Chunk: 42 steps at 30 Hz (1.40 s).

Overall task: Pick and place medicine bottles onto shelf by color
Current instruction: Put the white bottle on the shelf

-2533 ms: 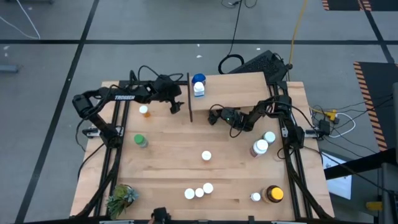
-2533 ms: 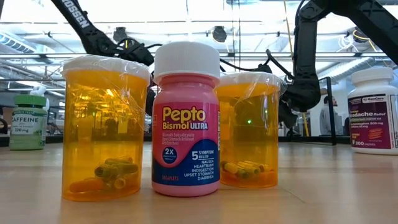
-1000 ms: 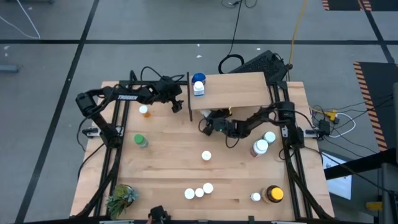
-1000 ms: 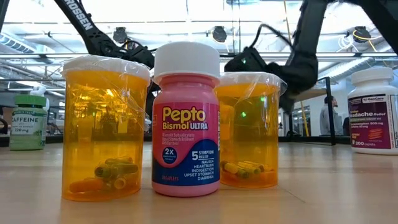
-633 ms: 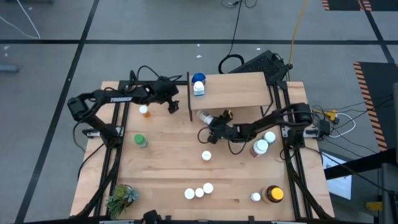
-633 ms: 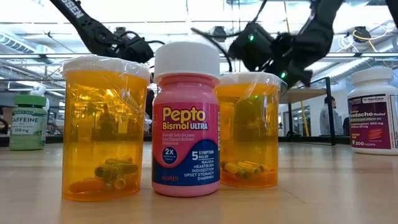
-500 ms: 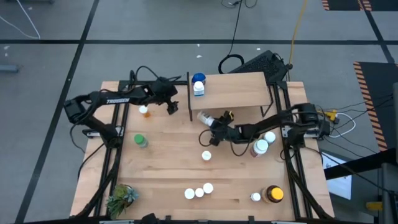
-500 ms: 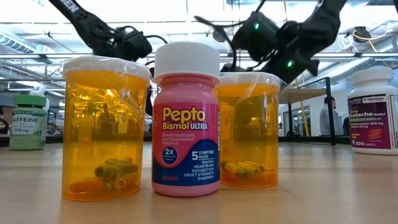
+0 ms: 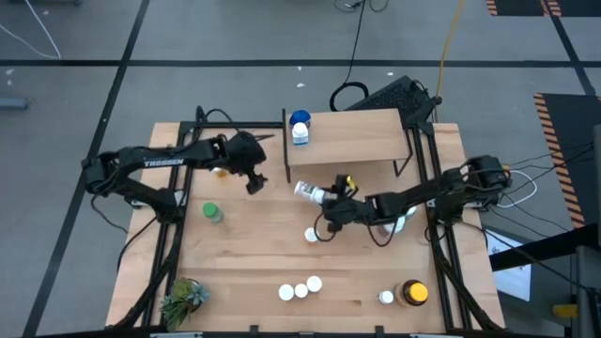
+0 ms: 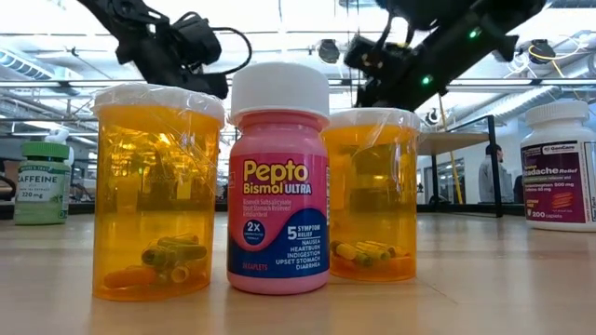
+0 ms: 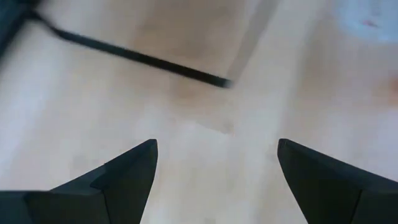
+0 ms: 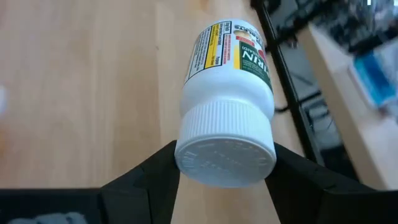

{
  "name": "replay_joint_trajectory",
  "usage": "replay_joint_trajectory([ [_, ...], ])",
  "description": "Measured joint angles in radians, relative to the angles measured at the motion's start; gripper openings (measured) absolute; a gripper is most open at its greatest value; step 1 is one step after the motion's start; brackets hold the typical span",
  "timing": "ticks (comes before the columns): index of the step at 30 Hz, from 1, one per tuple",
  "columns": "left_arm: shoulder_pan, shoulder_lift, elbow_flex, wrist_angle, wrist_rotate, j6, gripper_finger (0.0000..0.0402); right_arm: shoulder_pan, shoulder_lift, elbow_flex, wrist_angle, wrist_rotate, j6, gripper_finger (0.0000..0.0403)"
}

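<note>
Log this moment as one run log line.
right gripper: shut on white bottle, in front of shelf | left gripper: open, empty, over table

Looks like a robotics lab here: a wooden desk (image 9: 254, 244) on a grey floor (image 9: 75, 38) marked with black tape lines, loose cables (image 9: 357, 38) trailing off, and bright ceiling lights (image 10: 326, 46) over an open hall.

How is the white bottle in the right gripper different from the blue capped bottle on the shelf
The white bottle is clamped by its cap in the right gripper and lies tilted above the table, while the blue capped bottle stands upright on the shelf, untouched. The held one has a white cap; the other's is blue. Both are small pill bottles with labels.
</note>
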Motion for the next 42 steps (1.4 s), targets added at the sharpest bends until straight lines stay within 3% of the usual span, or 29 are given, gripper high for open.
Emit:
replay_joint_trajectory([
  [6, -0.124, 0.000, 0.000, 0.002, 0.153, -0.017, 0.0337, 0.048, -0.014, 0.000, 0.008, -0.110, -0.153, 0.0200],
  [15, -0.350, 0.001, 0.000, 0.159, 0.181, -0.078, 0.0337, 0.090, -0.014, 0.000, 0.063, -0.162, -0.364, 0.0200],
  [18, -0.391, 0.001, 0.000, 0.235, 0.168, -0.108, 0.0337, 0.096, -0.014, 0.000, 0.080, -0.232, -0.446, 0.0200],
  [25, -0.424, 0.037, 0.000, 0.322, 0.151, -0.136, 0.0337, 0.095, -0.014, 0.000, 0.154, -0.257, -0.523, 0.0200],
  [34, -0.427, 0.116, 0.033, 0.368, 0.277, -0.200, 0.0337, 0.082, -0.014, 0.000, 0.204, -0.259, -0.630, 0.0200],
  [42, -0.427, 0.116, 0.034, 0.396, 0.287, -0.214, 0.0337, 0.075, -0.014, 0.000, 0.247, -0.261, -0.681, 0.0200],
])
